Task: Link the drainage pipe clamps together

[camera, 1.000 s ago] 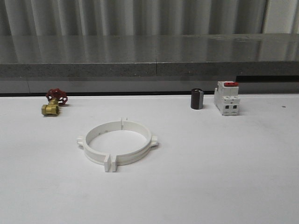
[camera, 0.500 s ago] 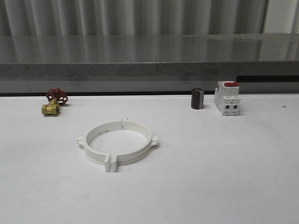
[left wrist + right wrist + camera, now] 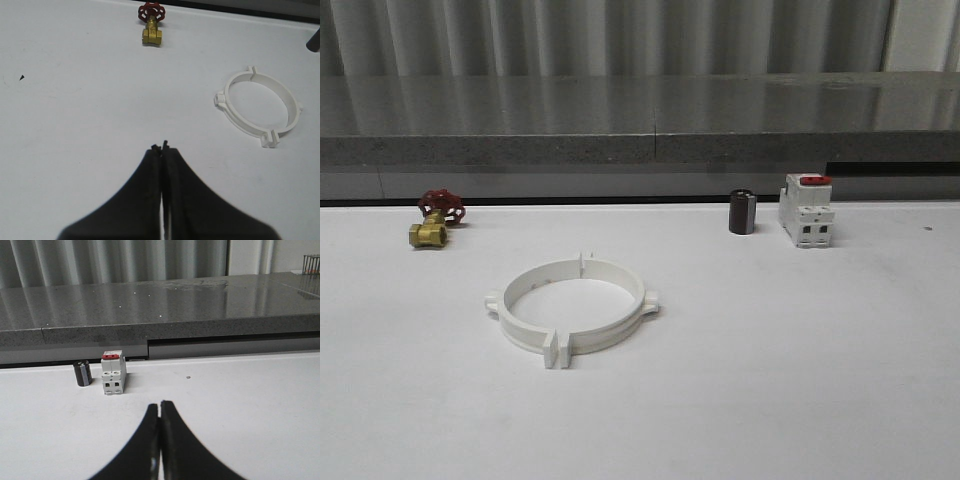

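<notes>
The two white drainage pipe clamps point(image 3: 572, 308) lie flat on the white table, their end tabs meeting so they form one wide ring point(image 3: 260, 104). My left gripper point(image 3: 160, 146) is shut with nothing in it, hovering over bare table some way short of the ring. My right gripper point(image 3: 160, 404) is also shut and empty, above the table in front of the white breaker point(image 3: 113, 373).
A brass valve with a red handwheel point(image 3: 435, 220) sits at the back left. A dark cylinder point(image 3: 741, 212) and a white breaker with a red switch point(image 3: 806, 210) stand at the back right. A grey ledge point(image 3: 640, 150) runs behind the table.
</notes>
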`<state>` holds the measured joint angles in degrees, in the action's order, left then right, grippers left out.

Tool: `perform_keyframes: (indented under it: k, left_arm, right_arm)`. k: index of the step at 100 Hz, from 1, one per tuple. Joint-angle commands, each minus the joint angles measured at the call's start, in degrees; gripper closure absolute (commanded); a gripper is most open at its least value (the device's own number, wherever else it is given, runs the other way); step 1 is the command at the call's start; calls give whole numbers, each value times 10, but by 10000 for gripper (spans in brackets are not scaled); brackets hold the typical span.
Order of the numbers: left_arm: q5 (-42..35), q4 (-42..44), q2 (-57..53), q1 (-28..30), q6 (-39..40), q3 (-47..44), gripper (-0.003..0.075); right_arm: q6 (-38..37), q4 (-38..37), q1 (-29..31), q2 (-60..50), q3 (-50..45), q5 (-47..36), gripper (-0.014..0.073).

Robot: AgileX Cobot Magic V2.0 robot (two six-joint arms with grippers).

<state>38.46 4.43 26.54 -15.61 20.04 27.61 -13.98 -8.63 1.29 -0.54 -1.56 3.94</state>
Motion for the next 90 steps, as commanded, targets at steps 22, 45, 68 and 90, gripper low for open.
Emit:
perform_keyframes:
  k: [22,45,68,90]
  left_arm:
    - [-229,-19,-48,44,-147,-53,740]
    - [-301,-61,-148,113,-226,-164,740]
    - [-349,-61,-290,148,-224,-289,740]
    - [-338,-63,-287,148,-224,-294,740]
  right_arm:
    - [5,-8,-2,-12,9,-46,660]
    - [5,-8,-2,-12,9,-46,660]
    - [5,-8,-2,-12,9,-46,660]
    - [5,-8,-2,-10,9,-47,660]
